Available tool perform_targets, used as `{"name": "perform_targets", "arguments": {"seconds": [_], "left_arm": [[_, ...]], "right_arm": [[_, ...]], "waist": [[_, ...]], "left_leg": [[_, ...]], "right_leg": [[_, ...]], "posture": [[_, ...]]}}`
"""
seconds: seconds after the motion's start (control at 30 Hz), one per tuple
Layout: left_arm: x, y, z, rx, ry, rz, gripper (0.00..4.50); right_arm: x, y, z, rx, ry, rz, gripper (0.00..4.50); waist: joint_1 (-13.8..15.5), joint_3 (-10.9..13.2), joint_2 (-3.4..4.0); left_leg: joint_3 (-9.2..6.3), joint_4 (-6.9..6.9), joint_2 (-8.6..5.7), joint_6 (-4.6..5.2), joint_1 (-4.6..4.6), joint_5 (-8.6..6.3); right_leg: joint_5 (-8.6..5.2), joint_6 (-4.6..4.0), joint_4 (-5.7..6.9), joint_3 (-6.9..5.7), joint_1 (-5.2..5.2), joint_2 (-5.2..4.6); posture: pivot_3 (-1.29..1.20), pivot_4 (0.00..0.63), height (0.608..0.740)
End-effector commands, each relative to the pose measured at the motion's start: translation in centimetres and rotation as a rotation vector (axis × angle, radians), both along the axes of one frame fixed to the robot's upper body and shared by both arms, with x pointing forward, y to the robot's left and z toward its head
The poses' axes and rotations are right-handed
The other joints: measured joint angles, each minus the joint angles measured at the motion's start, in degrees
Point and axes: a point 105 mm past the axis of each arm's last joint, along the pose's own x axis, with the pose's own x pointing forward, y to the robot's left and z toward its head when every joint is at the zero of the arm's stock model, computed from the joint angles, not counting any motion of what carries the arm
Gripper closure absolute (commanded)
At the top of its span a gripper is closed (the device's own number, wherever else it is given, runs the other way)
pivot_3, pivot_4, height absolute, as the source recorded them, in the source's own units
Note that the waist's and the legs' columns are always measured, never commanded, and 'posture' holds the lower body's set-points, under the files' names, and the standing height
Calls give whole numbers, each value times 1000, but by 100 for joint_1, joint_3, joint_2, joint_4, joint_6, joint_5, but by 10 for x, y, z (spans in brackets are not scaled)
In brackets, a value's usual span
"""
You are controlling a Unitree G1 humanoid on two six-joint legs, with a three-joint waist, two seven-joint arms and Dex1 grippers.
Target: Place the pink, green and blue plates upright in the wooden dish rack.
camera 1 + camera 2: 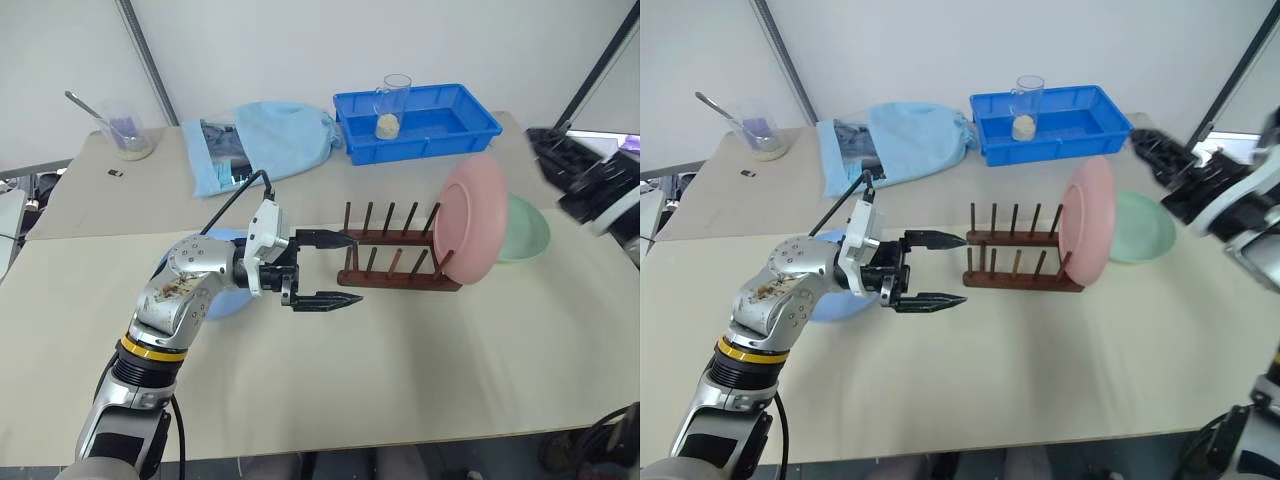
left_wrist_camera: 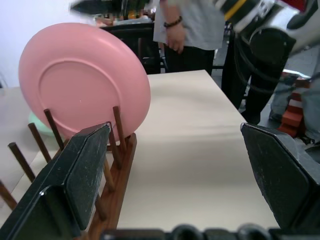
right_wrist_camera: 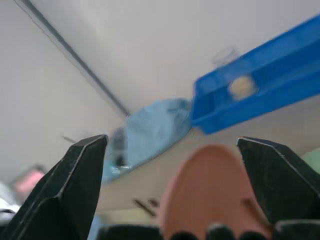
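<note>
Pink plate [image 1: 472,220], mint green plate [image 1: 525,230], lt blue plate [image 1: 222,297], dk brown rack [image 1: 395,262], bright blue tray [image 1: 415,122].

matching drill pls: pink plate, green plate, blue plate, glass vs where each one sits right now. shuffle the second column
Things:
1. pink plate
2. green plate
3. blue plate
4. glass

Places:
A. flat on the table, mostly hidden behind the left arm
B. standing in the bright-blue tray
C. on edge at the right end of the wooden dish rack
D. lying on the table to the right of the rack, behind the standing plate

Pairs: 1-C, 2-D, 3-A, 4-B
</note>
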Motion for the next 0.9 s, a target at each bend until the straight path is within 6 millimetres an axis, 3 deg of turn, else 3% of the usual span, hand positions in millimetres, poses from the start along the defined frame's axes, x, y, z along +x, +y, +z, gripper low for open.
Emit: {"name": "perform_targets", "arguments": {"seconds": [0.03,0.13,0.3,0.5,0.87,0.9], "left_arm": [[-7,1,8,4,-24,-18,0],[-9,2,5,31,-31,-21,0],[-11,-3,6,37,-55,-9,0],[-16,-8,9,26,-90,-4,0],[-15,-9,10,17,-101,18,0],[-15,-9,10,17,-103,21,0]], "right_arm": [[-9,1,-4,-349,-26,11,45],[-5,-8,-49,-807,74,23,45],[1,-24,-104,-1253,140,150,45],[31,-24,-131,-1402,97,230,45],[75,-29,-159,-1398,189,259,45],[78,-29,-159,-1391,200,258,290]], "waist": [[-9,0,1],[-47,-1,2],[-102,0,6],[-167,0,5],[-150,0,6],[-153,0,6]], "left_leg": [[0,1,0,1,0,-1],[4,2,1,2,0,-2],[19,7,-1,-4,5,1],[24,7,5,-10,11,5],[24,3,6,-10,6,5],[24,4,7,-10,6,5]], "right_leg": [[0,0,-2,-1,0,2],[0,1,-5,-1,0,7],[4,7,4,4,-3,1],[16,3,1,12,2,4],[17,1,-12,12,-5,5],[17,1,-10,12,-5,6]], "posture": [[0,150,740],[0,150,740],[0,150,740],[0,150,740],[0,150,740],[0,150,740]]}}
